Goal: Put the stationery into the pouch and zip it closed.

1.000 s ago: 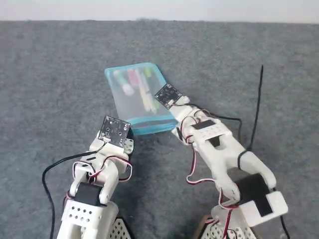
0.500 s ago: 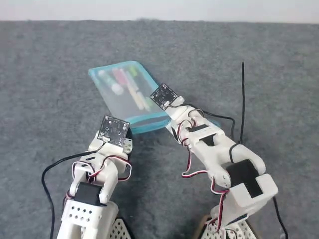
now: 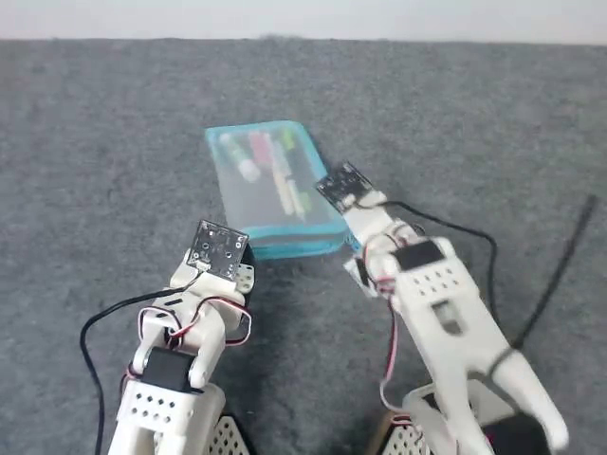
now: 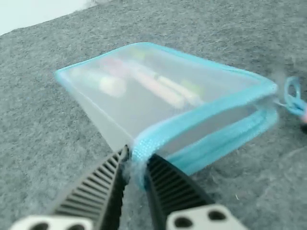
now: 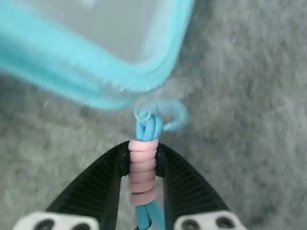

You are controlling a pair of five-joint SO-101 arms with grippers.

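Now the clear pouch (image 3: pixel 270 194) holds pens (image 3: pixel 277 172); left tool (image 4: pixel 137 157) pinches its corner, right tool (image 5: pixel 142 148) clamps the zip cord (image 5: pixel 142 178).

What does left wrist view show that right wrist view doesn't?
Left wrist view: left tool clamped on the pouch at its near corner, the pouch's whole clear face, and the stationery inside. Right wrist view: right tool pinching the zipper pull by its pink sleeve, close up at one pouch corner. Both: the pouch's teal zipper edge, the pull's blue cord and the grey mat.
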